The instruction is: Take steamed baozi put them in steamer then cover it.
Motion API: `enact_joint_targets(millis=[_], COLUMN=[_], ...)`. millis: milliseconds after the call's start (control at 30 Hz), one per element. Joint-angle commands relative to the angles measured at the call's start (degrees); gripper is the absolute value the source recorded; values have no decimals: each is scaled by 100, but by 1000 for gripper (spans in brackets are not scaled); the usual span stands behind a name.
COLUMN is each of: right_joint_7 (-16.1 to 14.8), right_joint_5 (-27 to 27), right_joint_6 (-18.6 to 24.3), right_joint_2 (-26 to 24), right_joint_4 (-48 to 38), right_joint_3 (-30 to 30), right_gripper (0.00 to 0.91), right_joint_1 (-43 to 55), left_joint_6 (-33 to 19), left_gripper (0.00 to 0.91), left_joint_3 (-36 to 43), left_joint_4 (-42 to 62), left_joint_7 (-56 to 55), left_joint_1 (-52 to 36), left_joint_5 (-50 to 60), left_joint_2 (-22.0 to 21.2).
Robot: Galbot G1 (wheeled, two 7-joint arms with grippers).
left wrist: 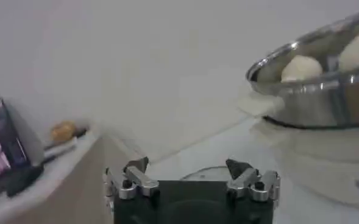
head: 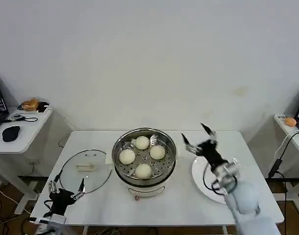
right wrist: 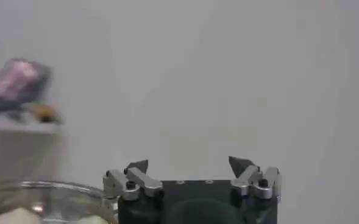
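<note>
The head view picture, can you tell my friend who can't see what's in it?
A round shiny steel steamer sits mid-table holding four small round off-white buns, uncovered. Its clear glass lid with a pale handle lies flat on the white table to its left, near the open left gripper. The open right gripper hovers above a flat white plate.

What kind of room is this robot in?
Probably a robot test lab, not a real kitchen: a bare white table holding a steamer, plain white walls, and side desks with electronics and cables.
</note>
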Motion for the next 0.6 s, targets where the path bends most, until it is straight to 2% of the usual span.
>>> enact_joint_targets(millis=[33,200,467,600], right_joint_7=[-47,7,61,60], right_joint_5=[-577,-493,-145,-147], right_joint_6=[529,640,606,605], right_joint_2=[1189,1272,1283,1299], right_joint_4=[678,806,827,797], right_joint_3=[1974,2299,2552,2560], right_gripper=[907,907,907,907], right_joint_1=[-2336,-2571,-2676,-2678], left_joint_6=[-637,-808,-796,-794], left_gripper=[907,907,907,907], left_joint_3=[220,471,678,744], left_joint_4=[1472,2307,2798,3020], left_joint_7=[-60,-358,-522,-522], left_joint_1=[-481,-987,-1811,-2084], left_joint_5=[3768,4315,4575,4570], left_joint_2=[505,619,814,882])
